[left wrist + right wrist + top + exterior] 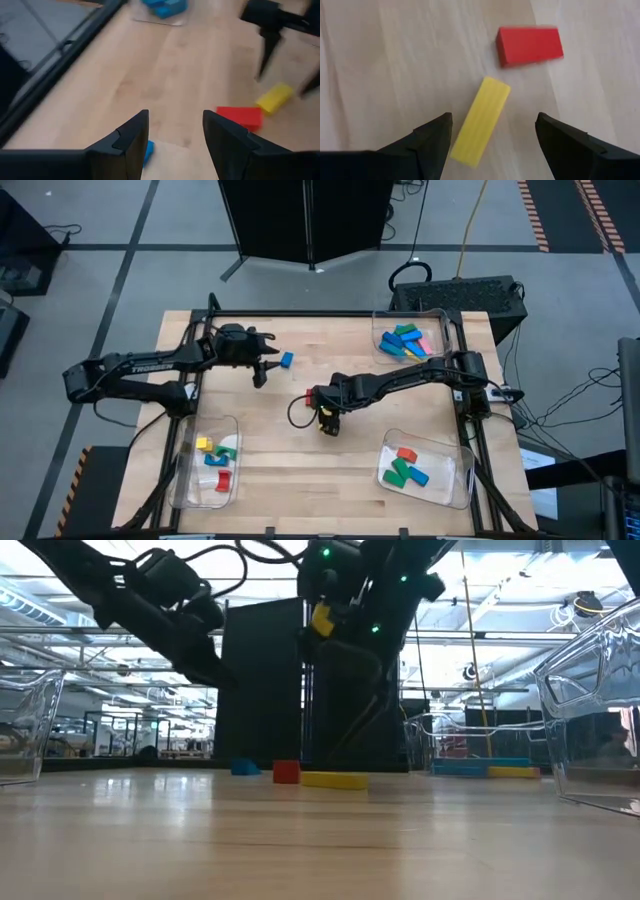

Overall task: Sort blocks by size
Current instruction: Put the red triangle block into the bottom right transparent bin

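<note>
Pale wooden bench (300,470) carries three clear trays: one at the far right (440,320) with blue, green, pink and yellow blocks, one at the near right (455,470) with red, green and blue blocks, one at the near left (190,480) with yellow, green, blue and red blocks. Mid-bench, the right gripper (492,135) hangs above a yellow block (481,120), its fingers spread wide and holding nothing; a red block (530,45) lies just beside it. The left gripper (175,135), fingers apart and empty, hovers near a small blue block (287,360) toward the far left.
</note>
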Controlling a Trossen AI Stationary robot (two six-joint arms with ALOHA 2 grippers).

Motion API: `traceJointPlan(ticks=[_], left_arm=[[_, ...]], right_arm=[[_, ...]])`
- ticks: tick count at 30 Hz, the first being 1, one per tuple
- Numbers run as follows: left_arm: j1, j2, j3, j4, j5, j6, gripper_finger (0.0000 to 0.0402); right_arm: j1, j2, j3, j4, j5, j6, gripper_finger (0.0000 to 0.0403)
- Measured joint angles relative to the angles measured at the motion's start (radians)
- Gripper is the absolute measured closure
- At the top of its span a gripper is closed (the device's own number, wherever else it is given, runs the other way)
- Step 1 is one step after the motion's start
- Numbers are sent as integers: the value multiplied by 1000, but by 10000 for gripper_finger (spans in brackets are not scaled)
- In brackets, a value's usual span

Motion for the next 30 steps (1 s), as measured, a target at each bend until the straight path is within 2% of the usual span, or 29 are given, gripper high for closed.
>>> traceJointPlan(ticks=[6,8,12,18,21,27,30], left_arm=[[-42,-27,0,-36,90,11,214],[-72,-19,0,-30,93,26,214],[-138,18,0,21,92,39,214],[-199,39,0,44,24,56,214],[-216,30,0,38,22,56,214],[-259,35,0,19,27,76,214],[-271,39,0,22,-21,89,214]], right_arm=[[-1,-47,0,-60,-42,3,124],[0,-53,0,-46,-77,2,124],[0,-53,0,-43,-78,-3,124],[-25,-7,0,165,-79,-84,127],[-52,17,0,205,-72,-97,139],[-63,17,0,161,-1,-96,178],[-63,12,-1,143,3,-94,197]])
